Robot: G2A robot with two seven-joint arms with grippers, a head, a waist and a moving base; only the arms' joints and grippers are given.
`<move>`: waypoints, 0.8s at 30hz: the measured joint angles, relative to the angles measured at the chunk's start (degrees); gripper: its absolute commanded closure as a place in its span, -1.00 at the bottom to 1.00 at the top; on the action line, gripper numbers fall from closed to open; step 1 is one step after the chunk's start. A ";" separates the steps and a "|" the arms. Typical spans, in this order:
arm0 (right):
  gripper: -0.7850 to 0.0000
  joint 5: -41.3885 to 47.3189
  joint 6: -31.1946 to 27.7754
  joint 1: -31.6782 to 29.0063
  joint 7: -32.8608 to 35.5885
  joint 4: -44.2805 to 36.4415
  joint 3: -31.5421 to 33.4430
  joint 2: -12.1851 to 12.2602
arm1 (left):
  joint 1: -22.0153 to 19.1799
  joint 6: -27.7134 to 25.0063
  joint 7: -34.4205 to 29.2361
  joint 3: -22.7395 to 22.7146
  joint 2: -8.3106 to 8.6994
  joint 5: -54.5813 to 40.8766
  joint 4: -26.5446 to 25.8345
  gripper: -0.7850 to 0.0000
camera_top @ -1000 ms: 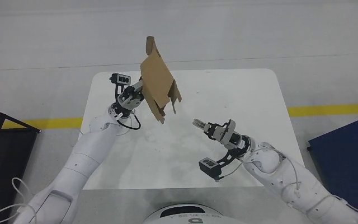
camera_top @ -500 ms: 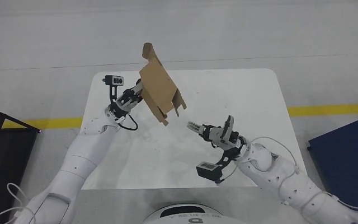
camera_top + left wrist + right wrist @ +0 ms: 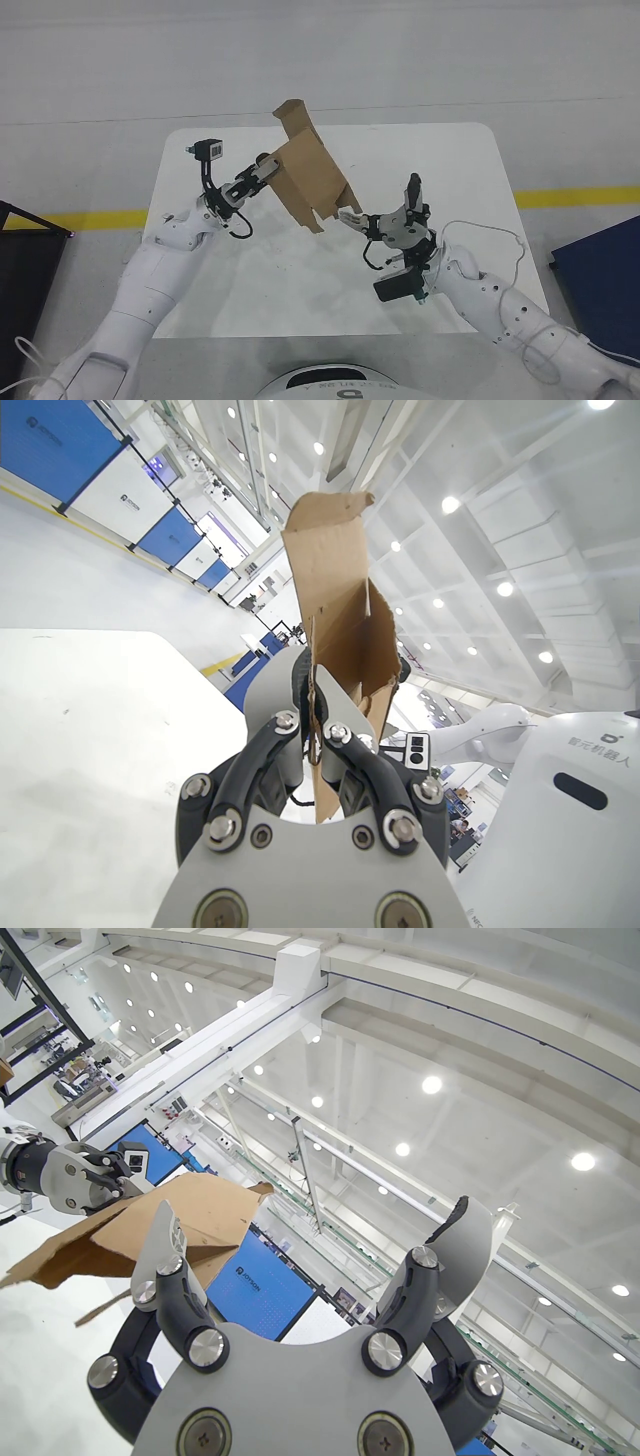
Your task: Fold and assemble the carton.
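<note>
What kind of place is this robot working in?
Probably a large factory or warehouse hall: a high beamed ceiling with round lights, blue partition panels, and a yellow line on the grey floor beside the white table.

Room to pass between table and held-up carton; spread right claw seemingly crowds its flap

One carton, one table — two hands: the left hand, the right hand.
</note>
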 measured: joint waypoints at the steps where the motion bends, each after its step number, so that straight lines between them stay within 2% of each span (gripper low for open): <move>1: -1.00 0.01 -0.01 0.00 -0.01 0.00 0.00 0.00 | -0.13 0.08 0.40 0.02 -0.07 0.75 0.02 1.00; 4: -1.00 0.85 -0.86 -0.16 0.17 -0.82 -0.27 -0.15 | -0.52 0.18 1.74 -0.07 -0.26 3.48 0.14 1.00; 6: -1.00 4.99 -5.19 0.03 -1.59 -2.13 -0.67 -0.49 | -0.95 0.32 2.64 -0.45 -0.30 6.37 0.33 1.00; 8: -1.00 11.72 -15.51 0.93 -6.52 -0.67 -0.82 -0.81 | -1.17 0.25 4.64 -1.04 -0.40 10.53 0.07 1.00; 10: -1.00 16.67 -26.79 2.41 -7.60 2.23 -1.05 -1.19 | -1.03 0.24 6.92 -1.34 -0.58 13.71 -0.66 1.00; 12: -1.00 19.60 -34.86 3.86 -4.43 4.95 -1.50 -1.77 | -0.94 0.50 8.38 -1.38 -0.73 16.52 -1.41 1.00; 15: -1.00 19.97 -41.40 5.39 0.44 6.58 -2.79 -2.65 | -0.80 1.07 10.08 -1.20 -0.97 19.26 -2.30 1.00; 18: -1.00 19.17 -44.90 6.65 3.69 6.96 -3.63 -3.41 | -0.86 1.23 11.58 -1.19 -1.16 21.45 -2.88 1.00; 24: -1.00 17.78 -44.81 7.15 5.20 6.98 -4.33 -4.81 | -1.21 2.04 13.96 -0.59 -1.66 24.88 -3.31 1.00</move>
